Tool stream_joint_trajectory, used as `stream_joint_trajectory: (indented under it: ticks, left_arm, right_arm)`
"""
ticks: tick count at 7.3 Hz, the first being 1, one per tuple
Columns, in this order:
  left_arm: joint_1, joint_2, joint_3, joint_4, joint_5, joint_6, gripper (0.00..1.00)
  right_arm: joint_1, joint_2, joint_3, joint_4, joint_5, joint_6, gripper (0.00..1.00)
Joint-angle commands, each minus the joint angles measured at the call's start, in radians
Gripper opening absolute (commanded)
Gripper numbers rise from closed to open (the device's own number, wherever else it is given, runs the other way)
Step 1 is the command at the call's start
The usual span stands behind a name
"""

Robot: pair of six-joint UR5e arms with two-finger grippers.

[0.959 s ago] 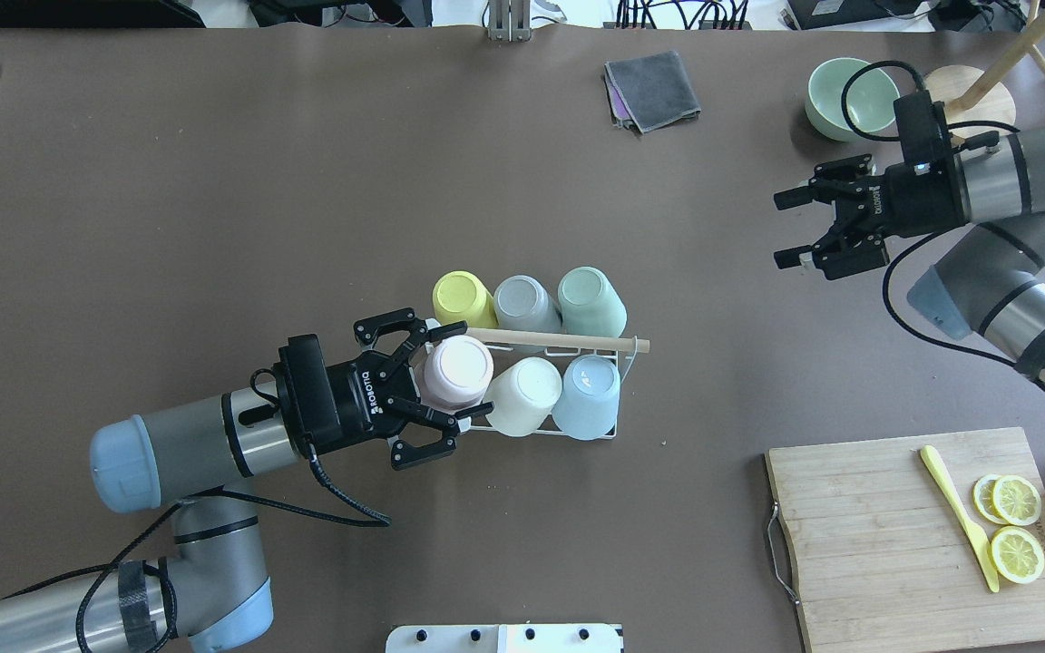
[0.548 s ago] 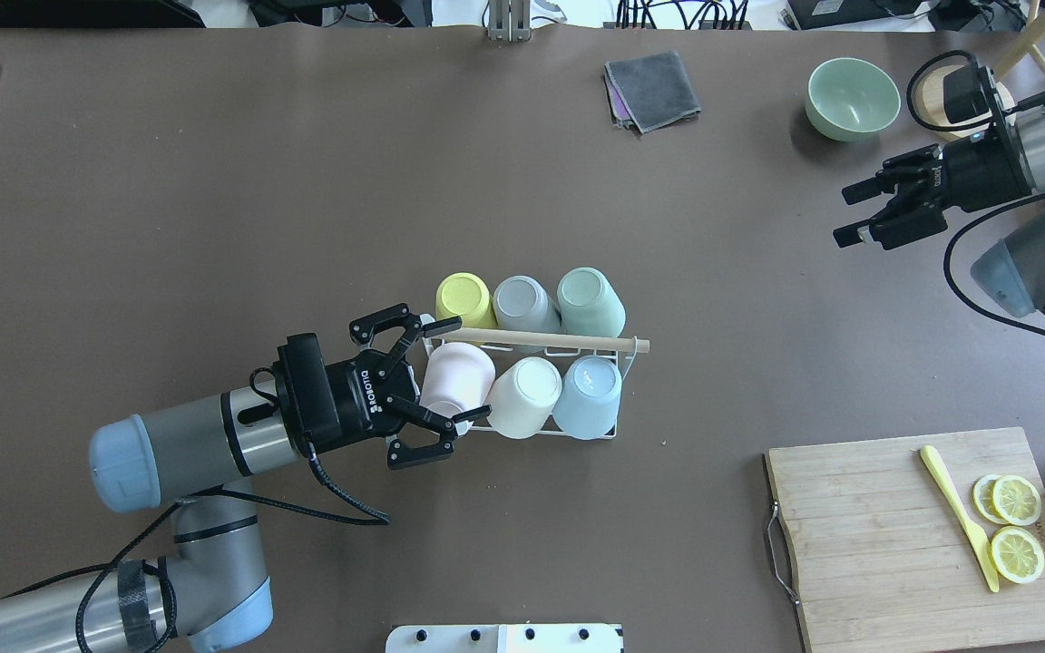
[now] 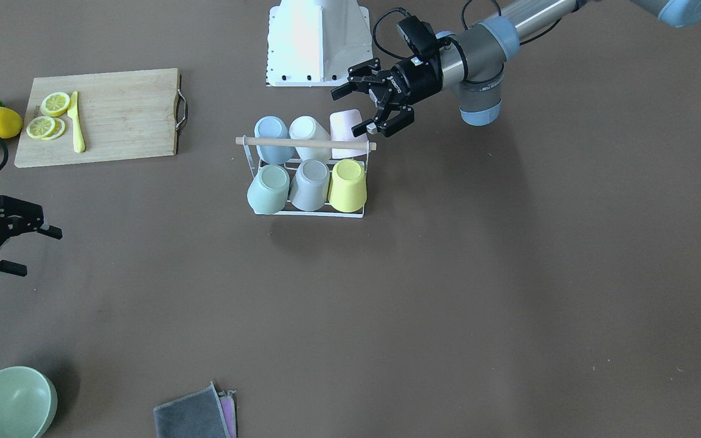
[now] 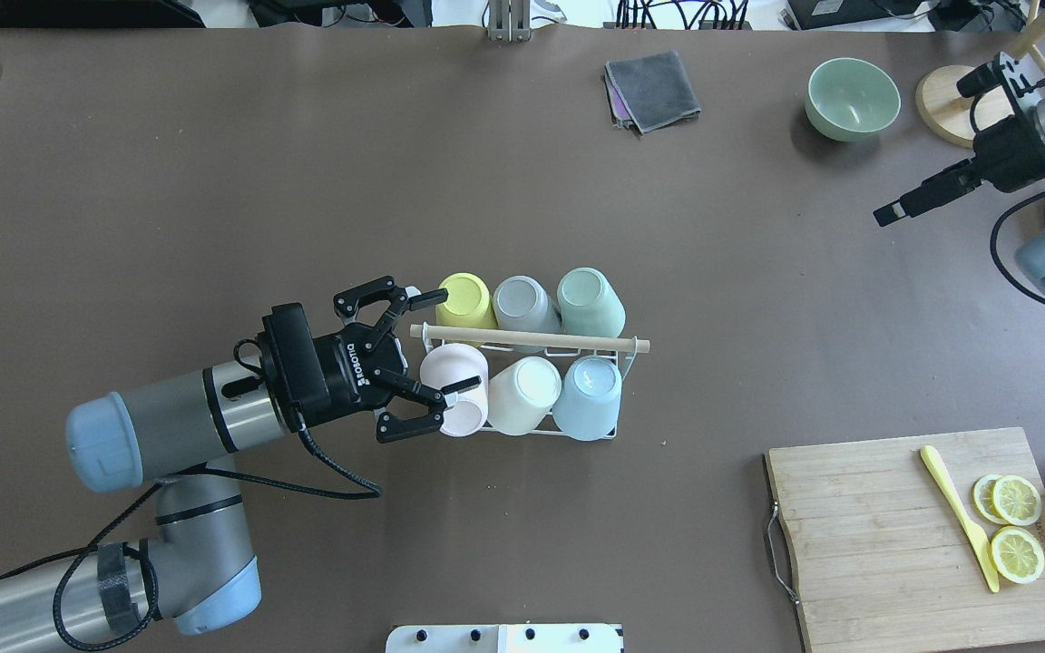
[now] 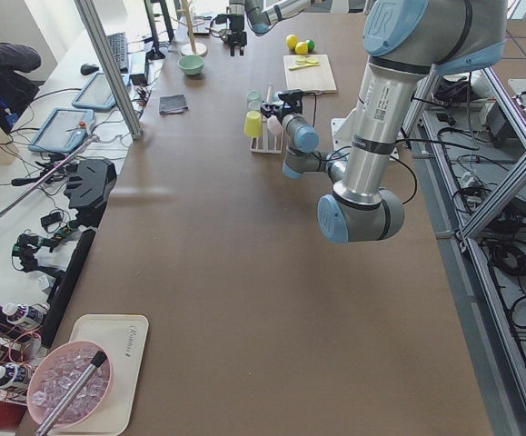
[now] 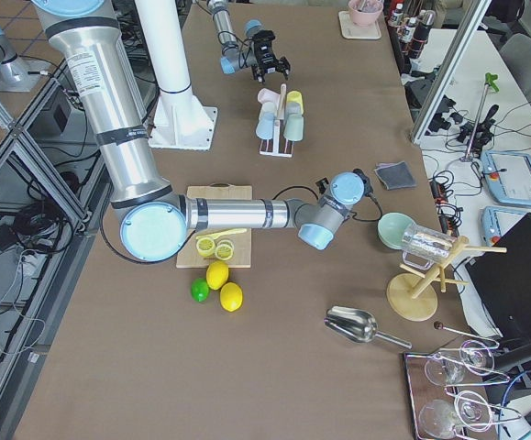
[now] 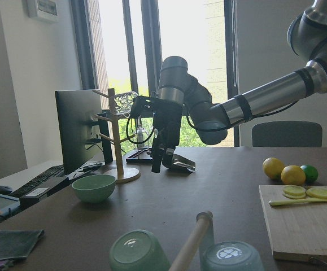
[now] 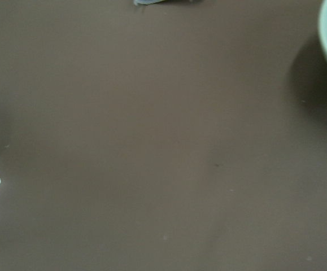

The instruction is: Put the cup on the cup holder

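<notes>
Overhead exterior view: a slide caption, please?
Left end effector, open, near the pink cup on the white cup holder.

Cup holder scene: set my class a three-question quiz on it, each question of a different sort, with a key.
1. True or false: the left gripper is shut on the pink cup.
2. How many cups sit on the cup holder?
3. What lies on the cutting board? A) a grey cloth B) lemon slices C) a green bowl

Key: 1 false, it is open; 2 six; 3 B.
</notes>
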Motion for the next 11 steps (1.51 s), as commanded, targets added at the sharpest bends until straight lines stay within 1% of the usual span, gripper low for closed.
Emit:
stream_joint_trajectory:
  ticks: [1,2,3,4,5,6,7,8,9,10,11]
  left_arm:
    - [-0.048,0.047,-0.081,0.157,-0.002,-0.011,0.99]
    - [-0.069,0.060,-0.136,0.276,-0.008,-0.065,0.98]
    - [-0.112,0.065,-0.204,0.444,-0.049,-0.074,0.98]
    - [-0.155,0.070,-0.250,0.602,-0.073,-0.073,0.98]
    - [-0.201,0.070,-0.287,0.777,-0.084,-0.070,0.98]
    - [-0.241,0.067,-0.324,0.923,-0.099,-0.068,0.98]
    - [-0.263,0.065,-0.335,1.014,-0.099,-0.067,0.98]
    - [-0.284,0.061,-0.335,1.102,-0.099,-0.062,0.98]
    - [-0.310,0.056,-0.347,1.217,-0.105,-0.061,0.99]
    - [-0.338,0.056,-0.370,1.362,-0.117,-0.061,0.98]
    - [-0.367,0.055,-0.372,1.485,-0.123,-0.061,0.98]
  right_arm:
    - [0.126,0.000,0.017,-0.329,-0.024,-0.109,1.00]
    - [0.157,-0.001,0.018,-0.400,-0.065,-0.109,1.00]
    - [0.197,0.002,0.020,-0.516,-0.146,-0.114,1.00]
    - [0.223,0.001,0.020,-0.621,-0.194,-0.118,1.00]
    - [0.273,-0.001,0.018,-0.725,-0.263,-0.229,1.00]
    - [0.298,0.000,0.017,-0.813,-0.285,-0.311,1.00]
    - [0.326,-0.001,0.020,-0.849,-0.287,-0.314,1.00]
    - [0.346,-0.016,0.035,-0.861,-0.282,-0.315,1.00]
    - [0.358,-0.066,0.134,-0.940,-0.279,-0.315,1.00]
    - [0.357,-0.117,0.253,-1.064,-0.287,-0.315,1.00]
    - [0.366,-0.151,0.306,-1.087,-0.291,-0.321,1.00]
